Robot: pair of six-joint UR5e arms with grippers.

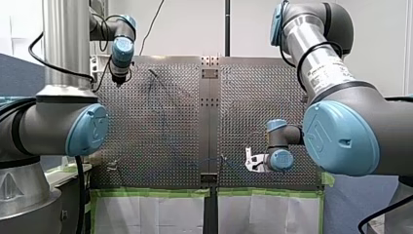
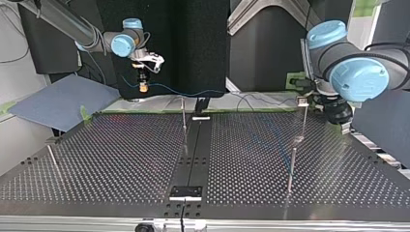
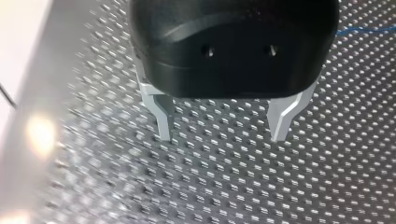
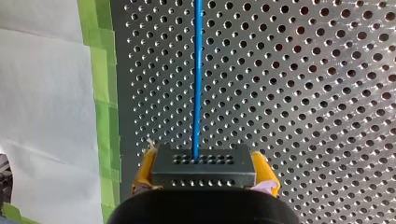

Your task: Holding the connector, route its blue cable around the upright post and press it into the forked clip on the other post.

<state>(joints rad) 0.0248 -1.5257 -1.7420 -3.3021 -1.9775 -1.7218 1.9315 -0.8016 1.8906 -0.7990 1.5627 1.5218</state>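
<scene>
In the right wrist view my right gripper (image 4: 205, 171) is shut, its yellow pads (image 4: 145, 169) clamping a dark grey connector (image 4: 203, 161). The blue cable (image 4: 197, 79) runs straight ahead from it over the perforated plate. In the top view this gripper (image 2: 143, 83) hangs above the table's far edge, and the cable (image 2: 193, 93) sags away toward the view's middle. A thin upright post (image 2: 183, 113) stands to the right of the gripper in that view. A taller post with a small head (image 2: 302, 102) stands at the top view's right, beside my left gripper (image 2: 341, 120). My left gripper (image 3: 222, 135) is open, with nothing between its metal fingers.
Two more thin posts (image 2: 292, 166) (image 2: 51, 155) rise from the perforated table (image 2: 121, 159). A dark centre strip (image 2: 193, 145) divides the plates. Green tape (image 4: 103, 84) and white paper (image 4: 42, 93) border the plate by my right gripper. A blue-grey sheet (image 2: 58, 99) lies at the top view's left.
</scene>
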